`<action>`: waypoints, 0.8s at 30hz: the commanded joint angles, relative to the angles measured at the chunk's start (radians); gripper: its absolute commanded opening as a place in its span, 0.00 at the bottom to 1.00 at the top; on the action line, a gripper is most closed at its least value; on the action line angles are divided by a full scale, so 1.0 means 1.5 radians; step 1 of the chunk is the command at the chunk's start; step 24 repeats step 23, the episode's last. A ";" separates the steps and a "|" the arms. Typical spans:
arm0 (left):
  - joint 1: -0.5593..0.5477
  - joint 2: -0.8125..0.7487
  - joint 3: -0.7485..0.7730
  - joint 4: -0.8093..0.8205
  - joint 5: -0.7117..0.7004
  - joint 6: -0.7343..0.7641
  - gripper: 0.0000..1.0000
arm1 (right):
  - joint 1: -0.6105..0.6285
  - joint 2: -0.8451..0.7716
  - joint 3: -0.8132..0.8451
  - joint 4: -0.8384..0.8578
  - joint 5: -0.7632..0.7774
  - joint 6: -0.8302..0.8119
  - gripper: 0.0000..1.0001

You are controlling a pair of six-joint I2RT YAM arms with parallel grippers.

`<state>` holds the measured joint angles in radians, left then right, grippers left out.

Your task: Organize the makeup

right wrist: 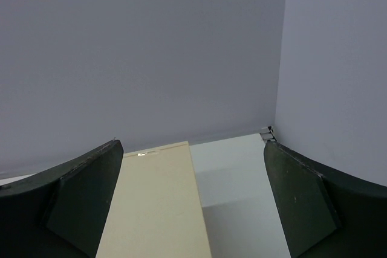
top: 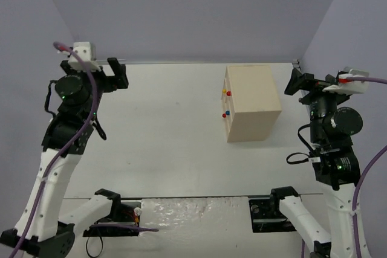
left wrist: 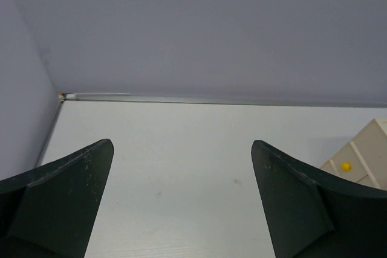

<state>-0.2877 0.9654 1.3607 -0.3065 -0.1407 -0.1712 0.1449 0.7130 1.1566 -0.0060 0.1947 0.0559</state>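
Currently left gripper (left wrist: 181,149) spread wide, empty; drawer box (left wrist: 363,154) just outside one finger. Right gripper (right wrist: 192,149) spread wide, empty; drawer box below jaws, nearer one finger.

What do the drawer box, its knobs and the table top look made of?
The drawer box looks like unpainted pale wood or board: matte beige, flat square faces. The knobs are small red, yellow and blue beads, painted wood or plastic, too small to tell. The table top seems smooth white laminate, faintly glossy.

My left arm (top: 48,179) and right arm (top: 341,216) are white with black joints, purple cables (top: 92,92), dark green fingers (left wrist: 60,203).
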 commanded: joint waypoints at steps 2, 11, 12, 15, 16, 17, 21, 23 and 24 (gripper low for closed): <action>0.003 -0.114 -0.028 -0.154 -0.126 0.013 0.97 | 0.068 -0.063 -0.040 0.024 0.137 -0.030 1.00; 0.003 -0.264 -0.086 -0.205 -0.178 0.011 0.97 | 0.129 -0.151 -0.108 0.010 0.164 -0.030 1.00; 0.003 -0.278 -0.092 -0.205 -0.181 0.011 0.97 | 0.137 -0.158 -0.115 0.009 0.166 -0.030 1.00; 0.003 -0.290 -0.095 -0.208 -0.183 0.013 0.97 | 0.149 -0.164 -0.120 0.008 0.186 -0.030 1.00; 0.003 -0.291 -0.095 -0.210 -0.184 0.013 0.97 | 0.152 -0.165 -0.120 0.007 0.191 -0.030 1.00; 0.003 -0.292 -0.097 -0.211 -0.187 0.013 0.97 | 0.157 -0.167 -0.120 0.006 0.194 -0.033 1.00; 0.003 -0.294 -0.110 -0.209 -0.192 0.012 0.97 | 0.166 -0.165 -0.116 0.006 0.203 -0.052 1.00; 0.003 -0.295 -0.115 -0.208 -0.194 0.012 0.97 | 0.167 -0.163 -0.114 0.006 0.204 -0.054 1.00; 0.003 -0.295 -0.115 -0.208 -0.194 0.012 0.97 | 0.167 -0.163 -0.114 0.006 0.204 -0.054 1.00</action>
